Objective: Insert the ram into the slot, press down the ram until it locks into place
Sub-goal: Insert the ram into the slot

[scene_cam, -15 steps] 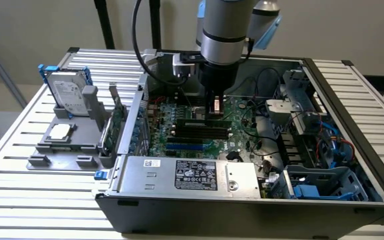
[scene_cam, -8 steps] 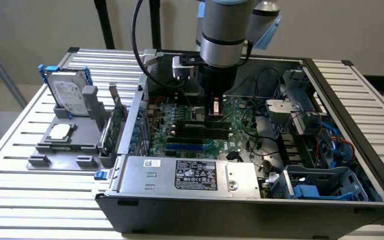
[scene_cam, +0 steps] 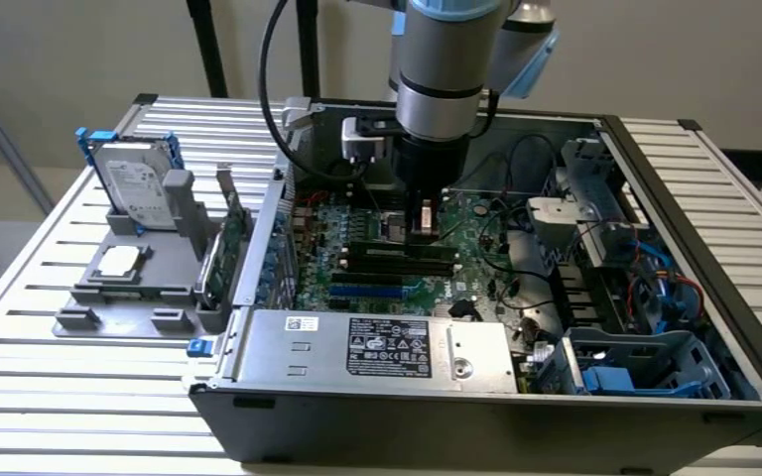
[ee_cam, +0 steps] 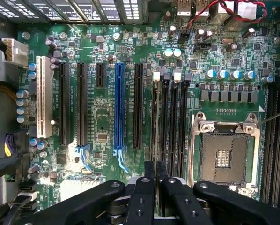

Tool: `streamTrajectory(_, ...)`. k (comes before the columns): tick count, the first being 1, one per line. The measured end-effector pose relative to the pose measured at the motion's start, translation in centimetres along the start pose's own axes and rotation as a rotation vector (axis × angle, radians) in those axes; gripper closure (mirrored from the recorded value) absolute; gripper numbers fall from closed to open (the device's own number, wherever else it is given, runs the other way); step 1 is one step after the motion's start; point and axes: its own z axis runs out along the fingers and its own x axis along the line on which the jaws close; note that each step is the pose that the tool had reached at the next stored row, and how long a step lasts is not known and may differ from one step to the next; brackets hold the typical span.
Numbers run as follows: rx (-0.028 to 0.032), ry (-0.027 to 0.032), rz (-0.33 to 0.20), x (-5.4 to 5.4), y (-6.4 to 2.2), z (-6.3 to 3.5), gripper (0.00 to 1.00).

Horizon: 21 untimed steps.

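My gripper (scene_cam: 423, 230) hangs low over the black memory slots (scene_cam: 395, 260) of the motherboard inside the open computer case. In the wrist view its two black fingers (ee_cam: 147, 187) are drawn close together at the gripper (ee_cam: 155, 169). The ram (ee_cam: 156, 136) shows edge-on as a thin pale line running out from between them, in line with the outermost memory slot (ee_cam: 155, 117), the one nearest the expansion slots. White latches (ee_cam: 156, 75) sit at the slots' far ends. How deep the ram sits in the slot is hidden.
Beside the memory slots are the open CPU socket (ee_cam: 223, 157) and a blue expansion slot (ee_cam: 119, 108). A power supply (scene_cam: 368, 347) lies at the case front. At the exterior view's left, a grey fixture (scene_cam: 116, 288) holds a hard drive (scene_cam: 136, 188) and upright green boards (scene_cam: 229, 243).
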Motion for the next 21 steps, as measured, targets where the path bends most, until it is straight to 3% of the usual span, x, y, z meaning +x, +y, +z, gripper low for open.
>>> streamTrajectory(21, 0.0022, 0.0000, -0.015, -0.02, 0.16, 0.62, 0.87)
